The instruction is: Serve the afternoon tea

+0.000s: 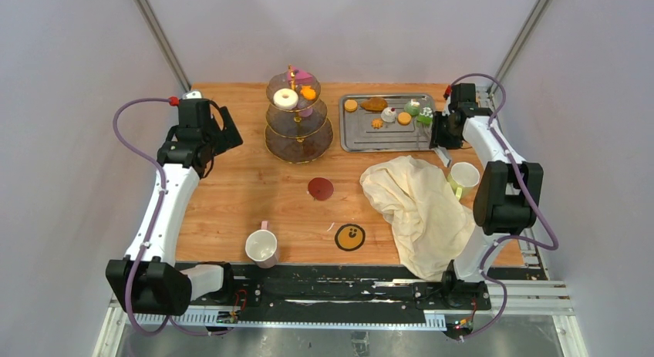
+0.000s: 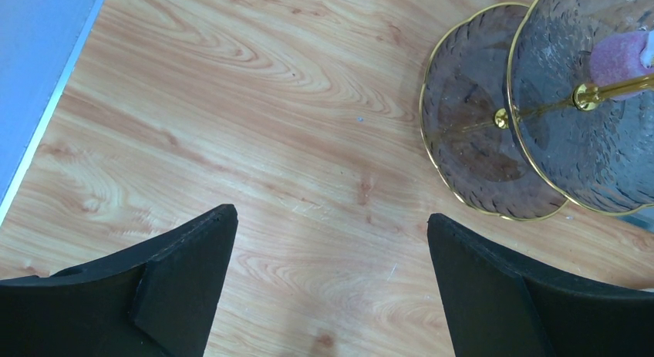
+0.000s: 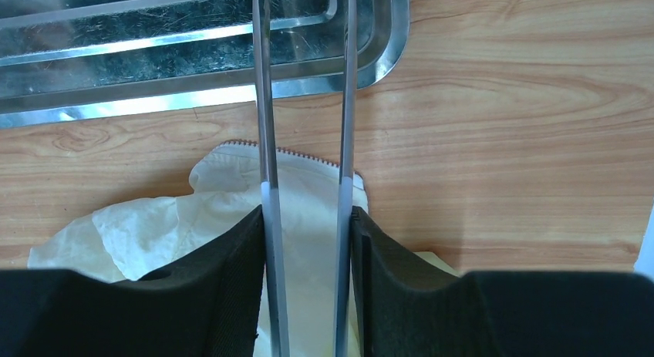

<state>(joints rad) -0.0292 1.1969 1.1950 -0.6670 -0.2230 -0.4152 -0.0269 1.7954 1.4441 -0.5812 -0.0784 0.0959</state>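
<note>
Tongs sit clamped in my right end effector, their two steel blades a little apart and reaching over the near rim of the tray. My left end effector hangs spread wide and empty beside the stand, which already carries the donut on an upper tier. The other cakes lie on the tray, just ahead of the blades. I judge this pick wants a slow, level approach: one cake centred between the tips, squeezed gently so it neither crumbles nor slips out.
</note>
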